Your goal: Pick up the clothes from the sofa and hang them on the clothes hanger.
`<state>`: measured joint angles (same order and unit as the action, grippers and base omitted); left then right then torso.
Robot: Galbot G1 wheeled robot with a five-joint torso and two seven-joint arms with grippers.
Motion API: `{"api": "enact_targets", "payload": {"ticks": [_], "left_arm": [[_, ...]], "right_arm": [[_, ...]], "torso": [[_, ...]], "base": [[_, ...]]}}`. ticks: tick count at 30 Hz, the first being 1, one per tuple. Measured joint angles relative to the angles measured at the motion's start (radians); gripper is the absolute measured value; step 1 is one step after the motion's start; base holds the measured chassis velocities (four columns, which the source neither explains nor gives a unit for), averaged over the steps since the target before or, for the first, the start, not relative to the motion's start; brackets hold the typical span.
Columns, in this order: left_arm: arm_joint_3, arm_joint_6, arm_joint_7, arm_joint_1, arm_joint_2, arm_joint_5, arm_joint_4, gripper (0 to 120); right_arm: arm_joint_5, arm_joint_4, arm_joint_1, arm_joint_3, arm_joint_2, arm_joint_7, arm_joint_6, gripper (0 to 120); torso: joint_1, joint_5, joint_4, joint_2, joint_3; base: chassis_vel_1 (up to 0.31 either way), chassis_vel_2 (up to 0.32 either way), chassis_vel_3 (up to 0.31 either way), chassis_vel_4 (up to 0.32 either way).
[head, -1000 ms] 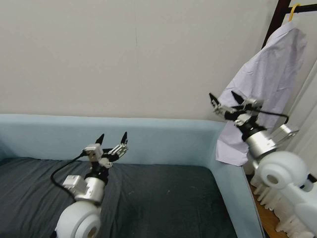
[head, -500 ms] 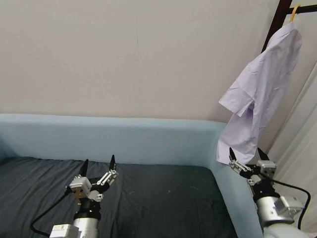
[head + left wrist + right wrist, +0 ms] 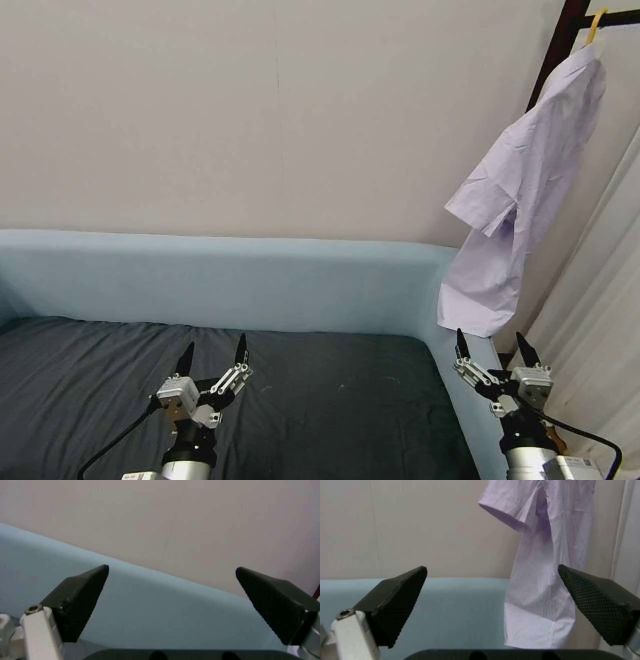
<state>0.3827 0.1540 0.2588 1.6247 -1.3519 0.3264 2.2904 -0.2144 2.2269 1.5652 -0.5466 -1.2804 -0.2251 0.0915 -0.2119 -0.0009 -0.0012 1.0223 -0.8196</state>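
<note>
No text, label, brand mark, number or sign is legible, whether on the shirt (image 3: 530,185) or on the sofa (image 3: 250,285).
</note>
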Motion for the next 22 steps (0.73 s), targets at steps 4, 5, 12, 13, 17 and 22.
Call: {"api": "enact_targets", "payload": {"ticks": [4,5,12,13,17,22], "left_arm": [[0.000,-0.001,0.000,-0.001,0.001,0.001,-0.001,100],[0.000,-0.001,0.000,-0.001,0.001,0.001,-0.001,100],[0.000,-0.001,0.000,-0.002,0.001,0.002,-0.001,100],[0.000,-0.001,0.000,-0.002,0.001,0.002,-0.001,100],[0.000,-0.002,0.000,-0.003,0.002,0.002,-0.002,100],[0.000,-0.002,0.000,-0.003,0.002,0.002,-0.002,100]], "right_arm": [[-0.002,-0.001,-0.002,0.001,0.002,0.000,0.000,100],[-0.003,-0.001,-0.003,0.001,0.002,0.000,0.000,100],[-0.006,-0.001,-0.006,0.002,0.004,0.000,-0.001,100],[-0.006,-0.001,-0.006,0.002,0.004,0.000,-0.001,100],[-0.007,-0.002,-0.007,0.003,0.005,0.000,-0.002,100],[-0.008,-0.002,-0.008,0.003,0.005,-0.001,-0.003,100]], "torso": [[0.000,0.0000,0.0000,0.000,0.000],[0.000,0.0000,-0.0001,0.000,0.000],[0.000,0.0000,-0.0001,0.000,0.000],[0.000,0.0000,-0.0001,0.000,0.000],[0.000,0.0000,-0.0001,0.000,0.000],[0.000,0.0001,-0.0001,0.000,0.000]], "base": [[0.000,0.000,0.000,0.000],[0.000,0.000,0.000,0.000],[0.000,0.000,0.000,0.000],[0.000,0.000,0.000,0.000],[0.000,0.000,0.000,0.000],[0.000,0.000,0.000,0.000]]}}
